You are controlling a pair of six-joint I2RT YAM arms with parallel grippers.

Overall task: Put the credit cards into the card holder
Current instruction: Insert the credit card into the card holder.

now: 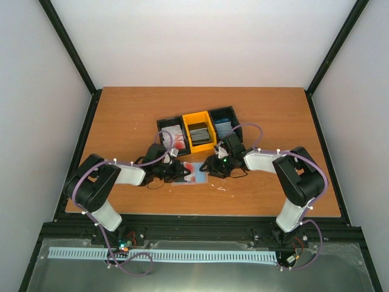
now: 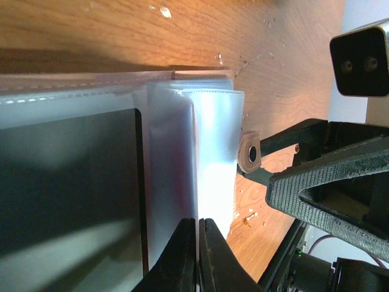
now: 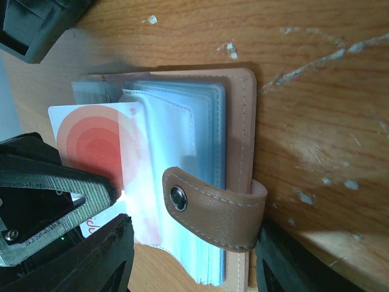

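Top: tan leather card holder with clear plastic sleeves (image 1: 193, 176) lies on the brown wooden table (image 1: 121, 121), just in front of the three-bin plastic tray (image 1: 159, 129) of spare cards. The left gripper (image 1: 175, 171) and right gripper (image 1: 214, 165) flank it, one each side. Left wrist: left gripper (image 2: 197, 252) jaws are pinched together on the white-and-red card, seen edge-on, apparently feeding it into a clear plastic sleeve (image 2: 213, 134); a dark card (image 2: 67, 201) sits in the pocket beside it. Right wrist: white card with red concentric blotch (image 3: 100, 152) is part-way into a pocket, its outer half sticking out toward the ribbed finger (image 3: 55, 176), which overlaps its corner. Right gripper (image 3: 188, 219) jaws stand wide apart, straddling card and snap strap (image 3: 213, 213), with no grip on anything that I can see. Judgement: the step is seating this card. Push on the outer edge, flat and square to the pocket mouth. Watch the strap for snagging, and stop when flush.
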